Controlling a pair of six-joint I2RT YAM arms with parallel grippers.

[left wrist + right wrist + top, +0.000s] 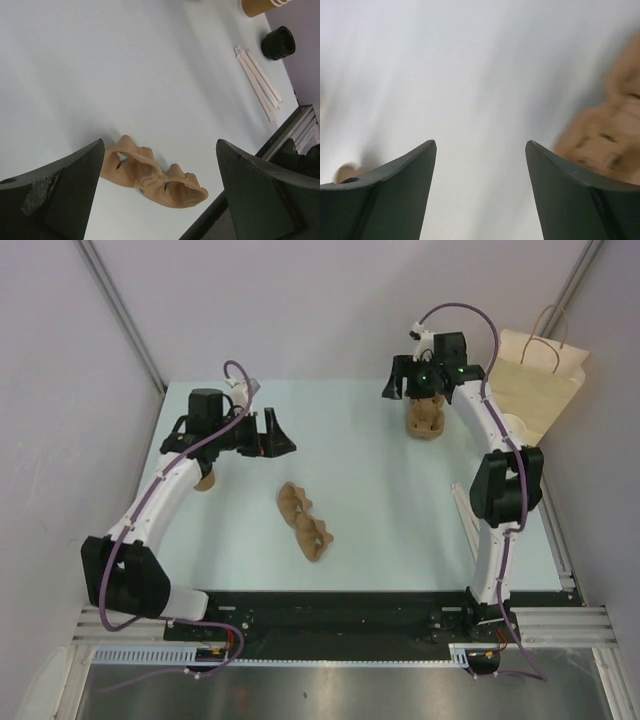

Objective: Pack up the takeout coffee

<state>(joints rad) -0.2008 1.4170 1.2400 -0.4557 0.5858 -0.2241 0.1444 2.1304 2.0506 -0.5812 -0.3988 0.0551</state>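
Two grippers, both wide open, nothing held. Left gripper [280, 435] hangs over the left side of the tabletop [380, 500]. There's a small brown thing [205, 481] half hidden under that arm, can't tell what. One pulp cup tray [305, 522] lies mid-table. Right gripper [480, 145] sits at the far side, just over a second tray [425, 420], fingers spread and only bare tabletop between them. Coffee cup [256, 6] stands at the right edge, beside the right arm, near the straws [257, 82] and the paper bag [540, 380].

My read: still the staging step, cup not packed. Next up looks like the right arm's job: reach to the mid-table tray.
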